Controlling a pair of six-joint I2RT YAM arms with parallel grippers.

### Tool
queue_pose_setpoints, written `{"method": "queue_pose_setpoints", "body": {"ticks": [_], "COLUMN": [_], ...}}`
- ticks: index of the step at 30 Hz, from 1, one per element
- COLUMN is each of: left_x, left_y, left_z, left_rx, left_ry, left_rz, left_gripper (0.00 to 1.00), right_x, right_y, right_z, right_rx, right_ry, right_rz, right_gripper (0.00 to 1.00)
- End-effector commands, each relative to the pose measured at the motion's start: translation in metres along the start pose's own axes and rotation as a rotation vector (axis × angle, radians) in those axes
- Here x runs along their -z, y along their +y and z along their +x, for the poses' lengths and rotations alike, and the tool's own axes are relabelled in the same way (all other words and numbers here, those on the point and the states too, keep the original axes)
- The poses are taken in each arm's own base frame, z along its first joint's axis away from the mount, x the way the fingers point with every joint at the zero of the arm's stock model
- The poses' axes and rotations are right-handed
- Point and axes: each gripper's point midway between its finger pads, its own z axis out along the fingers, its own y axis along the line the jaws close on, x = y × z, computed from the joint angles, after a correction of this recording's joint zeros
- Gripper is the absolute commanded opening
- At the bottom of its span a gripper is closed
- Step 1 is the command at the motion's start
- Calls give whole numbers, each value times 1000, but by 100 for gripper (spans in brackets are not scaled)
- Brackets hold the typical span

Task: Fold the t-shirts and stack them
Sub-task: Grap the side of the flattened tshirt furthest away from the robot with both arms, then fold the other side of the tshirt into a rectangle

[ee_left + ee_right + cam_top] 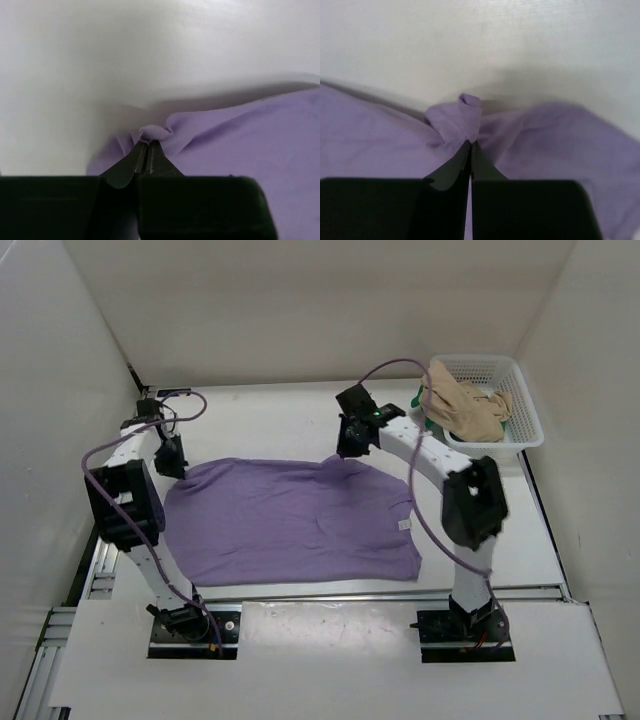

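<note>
From above, the fingertips of both hands are hidden under their own wrist housings, so the grip shows only in the wrist views. The green t-shirt is almost wholly buried under the tan t-shirt, and only slivers of green peep out. The tan one is heaped in the white mesh basket at the far right corner of the desk.

The lavender t-shirt lies spread flat on the desk between the two arms. The left hand is pinched shut on a small bunch of lavender cloth at the shirt's far left corner. The right hand is likewise closed tight on a puckered fold along the far edge, over toward the right. Each wrist view cuts off the rest of the shirt.
</note>
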Motion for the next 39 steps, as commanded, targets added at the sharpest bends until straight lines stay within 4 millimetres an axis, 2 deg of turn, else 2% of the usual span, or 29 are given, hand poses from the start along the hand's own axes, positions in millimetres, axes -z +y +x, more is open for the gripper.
{"method": "queue_pose_setpoints", "body": {"ticks": [1,2,3,5,6,7,8,10,11,13,15,19,21,23,24,26,27,28,29,30,31,32,33,34,35,38,39], "left_x": [63,66,68,68,67,65,68,61,60,60,61,65,68,67,69,67,67,65,65,65,65,65,63,63,63,61,61], "left_y": [-16,-17,-21,-16,-16,-14,-11,-6,-4,0,2,1,-1,-3,-3,-3,-3,-3,-3,-4,-4,-4,-4,-5,-7,-9,-9], "left_z": [-3,7,30,50,70,79,85,107,112,118,121,118,117,117,116,120,120,124,124,124,124,124,128,128,128,127,127], "left_rx": [-46,-57,-76,-82,-92,-92,-91,-92,-92,-92,-92,-91,-99,-99,-98,-99,-99,-100,-100,-100,-100,-100,-101,-101,-101,-101,-101], "left_ry": [-169,-165,-147,-135,-112,-100,-104,-60,-54,-46,-48,-69,-80,-80,-89,-78,-78,-68,-68,-67,-67,-67,-58,-58,-57,-57,-57], "left_rz": [-10,-28,-31,-66,-74,-84,-97,-110,-120,-140,-151,-150,-146,-134,-133,-134,-134,-135,-135,-125,-125,-125,-126,-117,-108,-97,-97], "left_gripper": [10,10,10,10,10,10,10,10,10,10,10,10,10,10,10,10,10,10,10,10,10,10,10,10,10,10,10], "right_x": [79,83,87,85,90,86,79,78,77,88,105,130,143,144,141,133,119,110,83,75,76,52,44,26,24,7,8], "right_y": [4,-4,-21,-27,-29,-32,-40,-44,-51,-50,-51,-68,-59,-48,-27,-13,12,22,27,37,57,60,66,65,76,76,79], "right_z": [20,35,71,106,127,146,185,211,226,227,217,202,181,162,142,127,113,109,114,112,100,106,102,110,101,106,103], "right_rx": [5,-7,-6,-66,-73,-85,-82,-69,-72,-54,-71,-55,-36,58,98,199,230,287,316,334,352,368,377,391,388,392,391], "right_ry": [-121,-113,-65,-7,26,68,157,221,257,225,153,42,-22,-57,-59,-22,4,18,71,86,74,116,114,152,132,158,150], "right_rz": [2,23,46,23,11,10,13,9,26,-2,-40,-30,-56,-53,-53,-15,-22,-35,-12,-28,-76,-57,-59,-42,-58,-38,-44], "right_gripper": [0,0,0,0,0,3,18,39,41,43,44,46,49,51,51,51,51,51,51,51,51,51,51,51,51,48,46]}}
